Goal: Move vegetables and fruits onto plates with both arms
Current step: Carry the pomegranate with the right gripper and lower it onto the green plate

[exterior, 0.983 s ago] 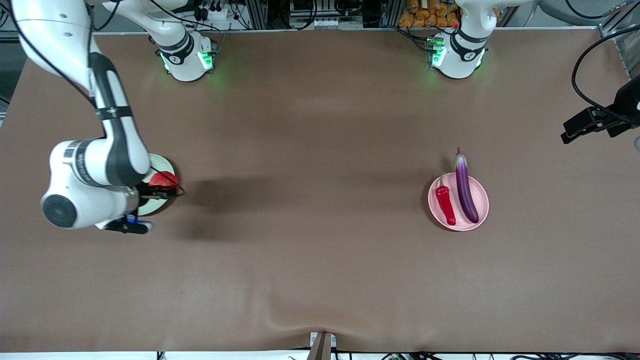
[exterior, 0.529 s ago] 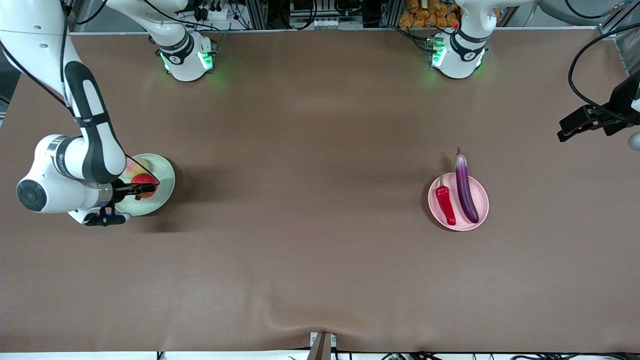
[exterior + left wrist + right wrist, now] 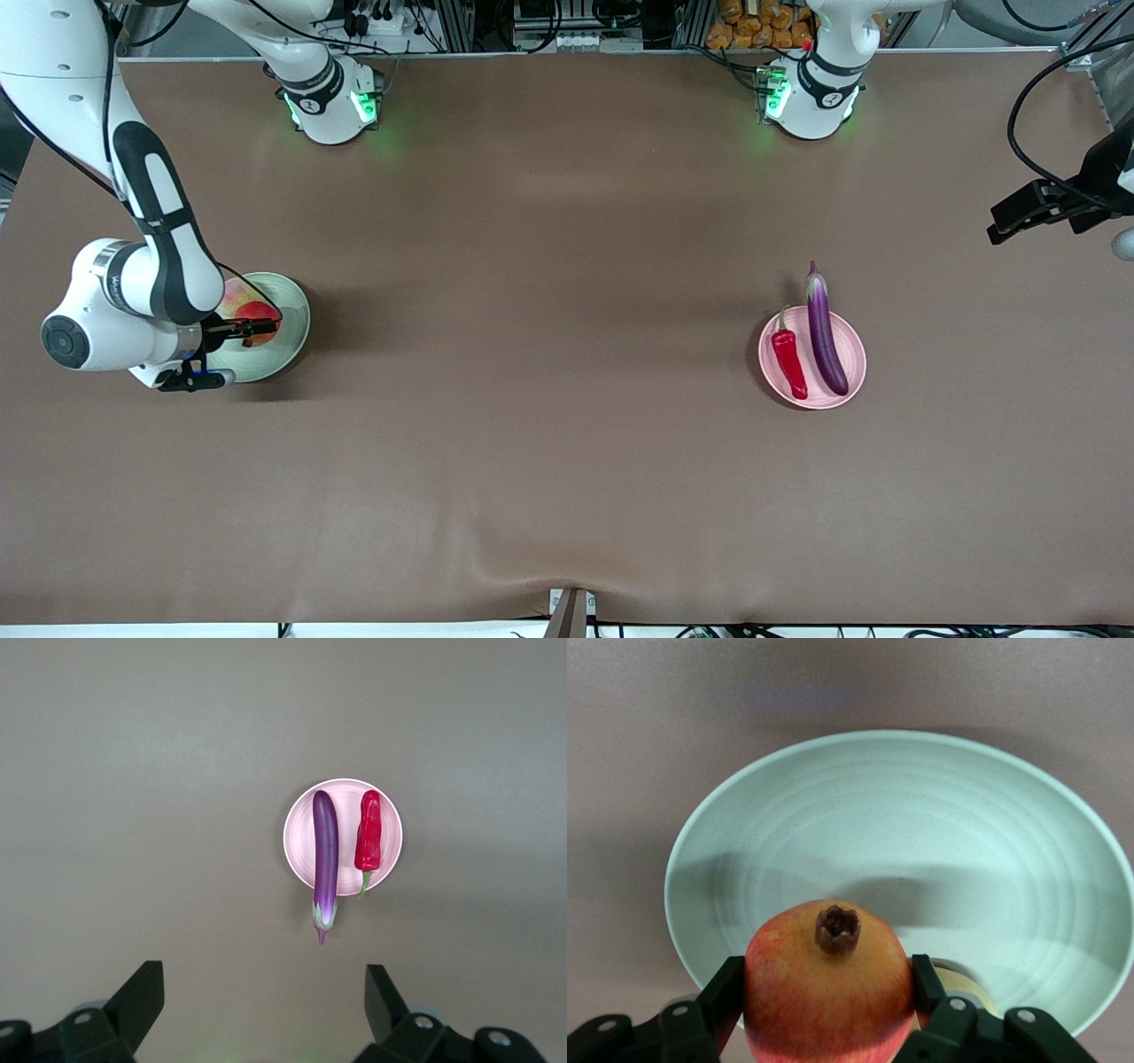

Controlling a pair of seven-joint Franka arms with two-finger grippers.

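My right gripper [image 3: 251,330] is shut on the round red fruit [image 3: 257,312] and holds it low over the pale green plate [image 3: 291,321]. In the right wrist view the fruit [image 3: 828,988] sits between both fingers, above the plate's bowl [image 3: 921,850]. The peach [image 3: 230,299] lies on this plate, partly hidden by the arm. The purple eggplant [image 3: 824,335] and the red chili pepper [image 3: 788,359] lie side by side on the pale pink plate [image 3: 852,354]. My left gripper [image 3: 1010,223] is open and empty, high at the left arm's end of the table; its wrist view shows the pink plate [image 3: 301,837], eggplant [image 3: 326,859] and chili [image 3: 368,833].
Brown cloth covers the table. The eggplant's stem end overhangs the pink plate's rim toward the robot bases. Black cables hang by the left gripper at the table's end.
My right gripper has carried the red fruit from the green plate's rim to over its middle and lowered. The left gripper has barely shifted.
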